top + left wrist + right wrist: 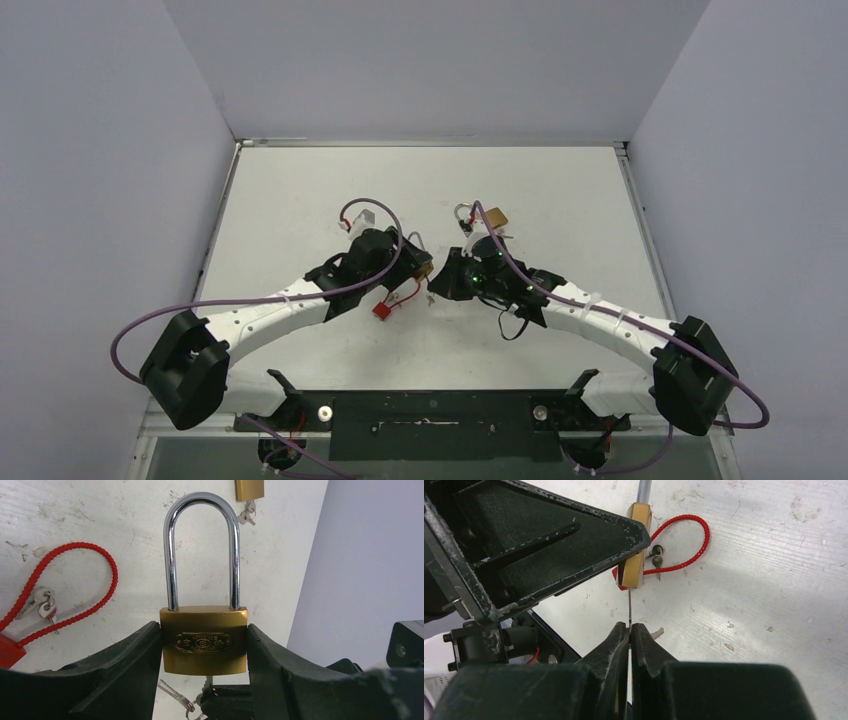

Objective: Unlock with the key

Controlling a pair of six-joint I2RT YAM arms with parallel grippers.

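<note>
The left claw [202, 630] is clamped on the brass body of a padlock [203, 642], one finger on each side. It holds the padlock well above the table [560, 190], near the middle and between the two arms. The steel shackle [201, 500] is seated in the body at both legs and points toward the far side.

The right claw [629, 628] is pressed together on a key [629, 607]. The thin blade runs straight from the fingertips to the underside of the padlock. How deep it sits in the keyhole cannot be told.

A red cable lock [381, 309] lies on the table just near of the padlock, with small keys [45, 607] inside its loop. A second padlock [249, 489] lies farther off, with keys beside it.
</note>
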